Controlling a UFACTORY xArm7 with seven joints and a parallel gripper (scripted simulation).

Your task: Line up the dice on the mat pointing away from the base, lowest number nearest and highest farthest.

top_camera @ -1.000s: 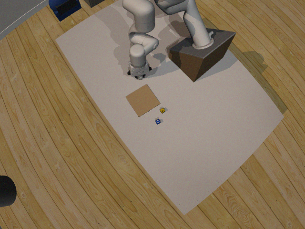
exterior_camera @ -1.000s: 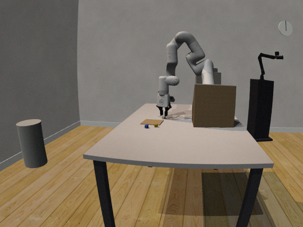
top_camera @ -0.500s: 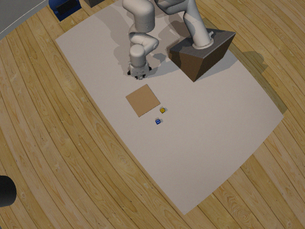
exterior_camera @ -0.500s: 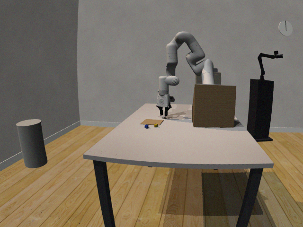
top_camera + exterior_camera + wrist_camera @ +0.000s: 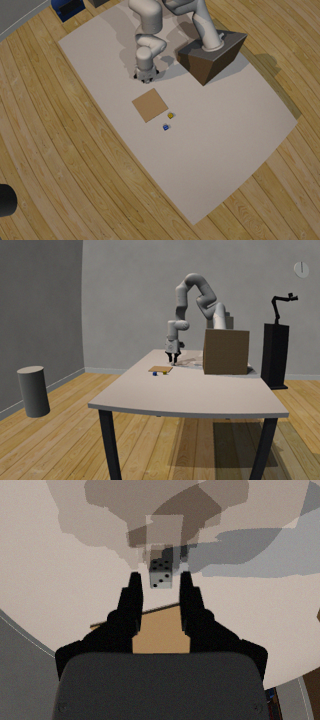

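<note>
Blue and yellow dice sit near the tan mat.
</note>
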